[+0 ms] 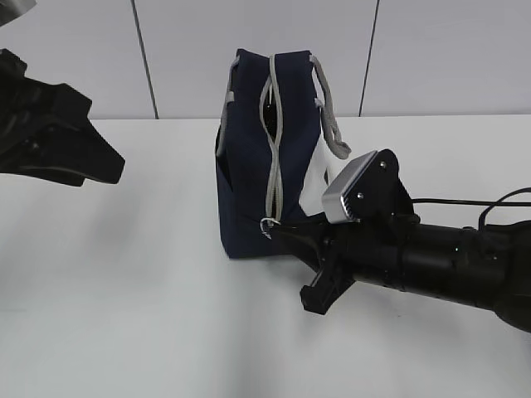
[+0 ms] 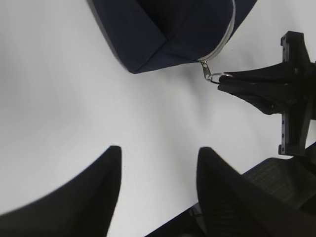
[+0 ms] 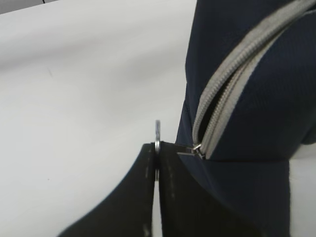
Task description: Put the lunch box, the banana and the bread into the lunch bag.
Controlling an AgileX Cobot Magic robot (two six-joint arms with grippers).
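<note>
My right gripper (image 3: pixel 157 163) is pressed together on the zipper pull (image 2: pixel 213 76) at the foot of the lunch bag (image 1: pixel 253 166), which stands at its eleven o'clock, zipper (image 1: pixel 274 141) running upright. My left gripper (image 2: pixel 158 182) hangs spread, well apart at nine o'clock. Lunch box, banana and bread aren't in view.

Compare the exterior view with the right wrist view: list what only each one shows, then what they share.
Only the exterior view shows the whole upright navy lunch bag, its grey handle, the left hand held apart, and the right arm's body. Only the right wrist view shows, close up, the right hand shut on the metal ring of the zipper pull. Both show the grey zipper parted, the bag and the white table.
</note>
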